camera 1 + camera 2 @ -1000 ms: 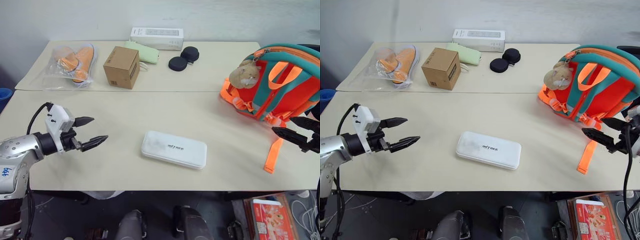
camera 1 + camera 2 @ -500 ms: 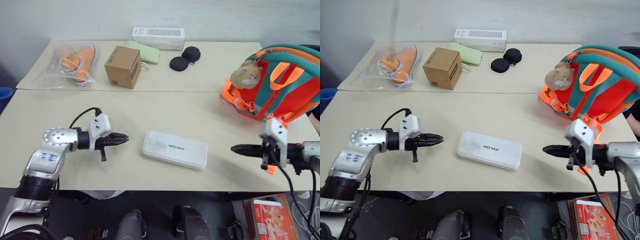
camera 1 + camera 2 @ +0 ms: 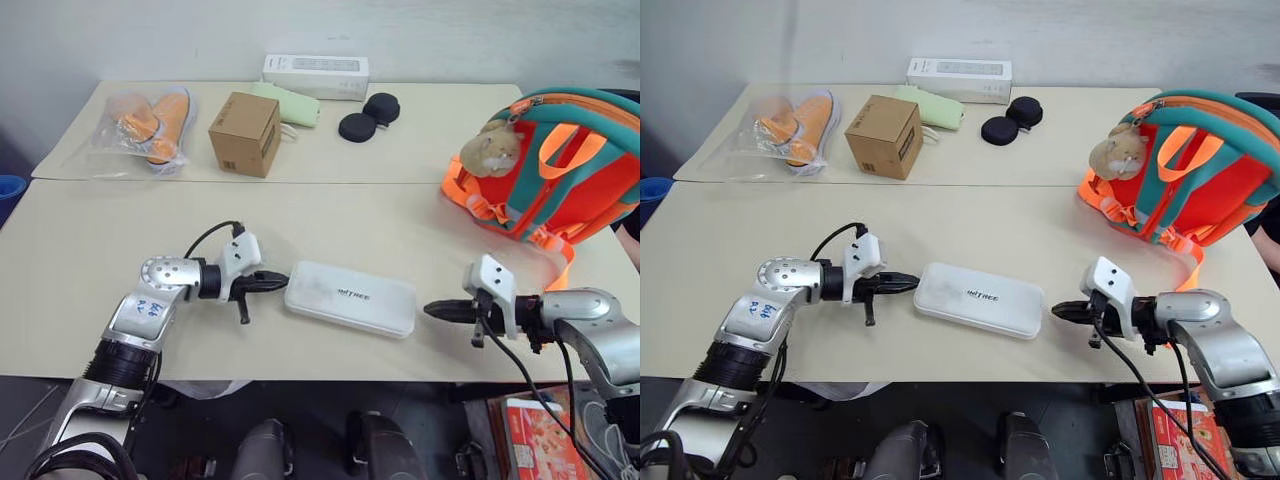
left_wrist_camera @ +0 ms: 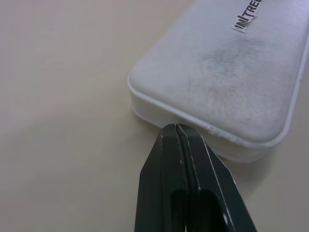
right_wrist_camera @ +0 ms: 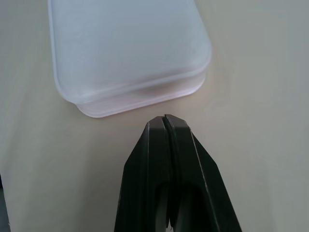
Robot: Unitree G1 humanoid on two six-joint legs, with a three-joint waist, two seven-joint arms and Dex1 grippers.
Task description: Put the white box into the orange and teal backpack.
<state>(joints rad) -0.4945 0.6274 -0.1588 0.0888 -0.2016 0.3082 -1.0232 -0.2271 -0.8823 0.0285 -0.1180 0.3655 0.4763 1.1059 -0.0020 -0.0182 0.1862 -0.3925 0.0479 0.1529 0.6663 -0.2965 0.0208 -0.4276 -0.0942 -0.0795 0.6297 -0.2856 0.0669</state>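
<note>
The white box (image 3: pixel 349 297) lies flat on the near table, grey lettering up. My left gripper (image 3: pixel 281 282) is shut, its tips right at the box's left end; the left wrist view shows the shut tips (image 4: pixel 175 129) against the box's (image 4: pixel 227 82) short edge. My right gripper (image 3: pixel 432 310) is shut and points at the box's right end, a small gap away; in the right wrist view the box (image 5: pixel 125 53) lies just beyond its closed tips (image 5: pixel 163 119). The orange and teal backpack (image 3: pixel 565 170) stands at the right, a tan plush toy (image 3: pixel 489 148) hanging on it.
On the far table (image 3: pixel 420 140) are bagged orange shoes (image 3: pixel 148 125), a brown cardboard cube (image 3: pixel 243 133), a pale green pouch (image 3: pixel 290 103), a long white carton (image 3: pixel 315 76) and two black round pads (image 3: pixel 367 117). An orange strap (image 3: pixel 558 270) trails from the backpack near my right arm.
Both grippers have shut and swung inward and down toward the box's two ends, the left from the left, the right from the right. The box has stayed in place.
</note>
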